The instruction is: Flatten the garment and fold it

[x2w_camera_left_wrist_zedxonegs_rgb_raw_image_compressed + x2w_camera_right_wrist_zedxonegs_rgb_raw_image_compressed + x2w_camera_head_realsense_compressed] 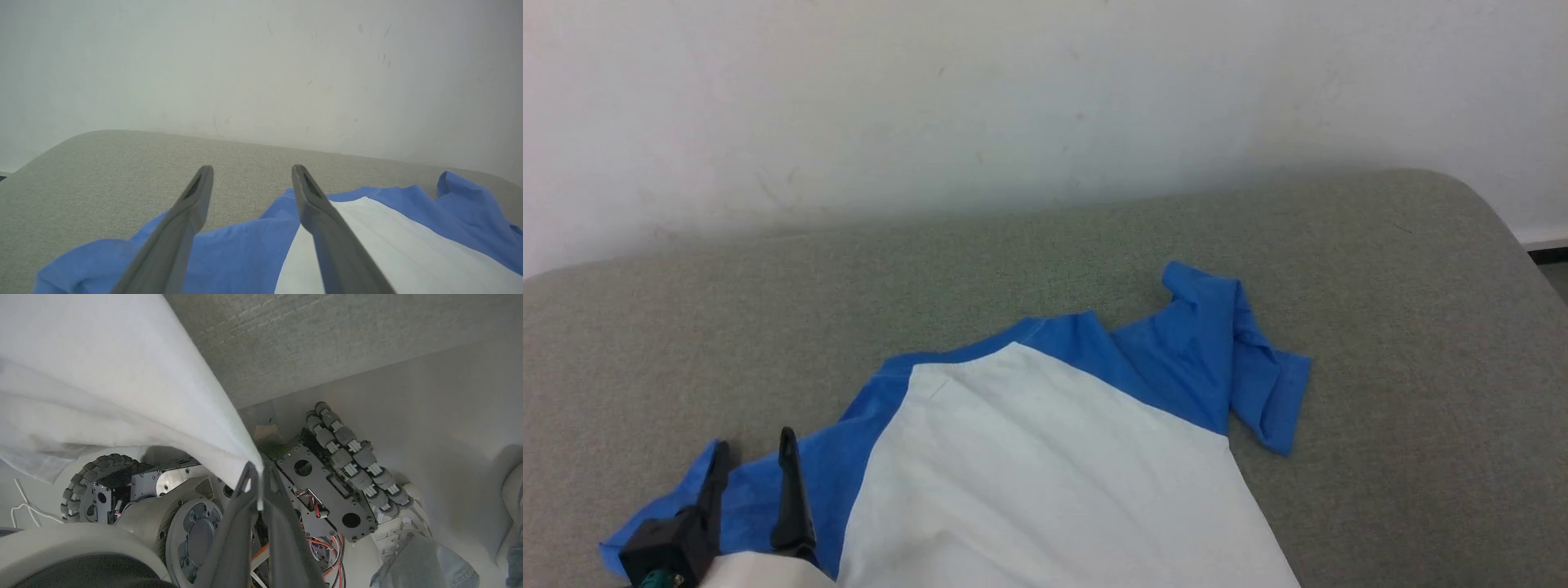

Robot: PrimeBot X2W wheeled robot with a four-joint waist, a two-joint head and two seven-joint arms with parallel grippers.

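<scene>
Now the right tool (258,473) pinches the white edge of the thin white-and-blue long-sleeved shirt (1045,465); the left tool (752,441) hangs spread apart over its blue sleeve (747,494).

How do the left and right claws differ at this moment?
The left claw is open, holding nothing; the right claw is shut on the garment's white edge. The left points across the blue sleeve toward the wall; the right points down at the robot's wheeled base. Both are at the same garment.
</scene>
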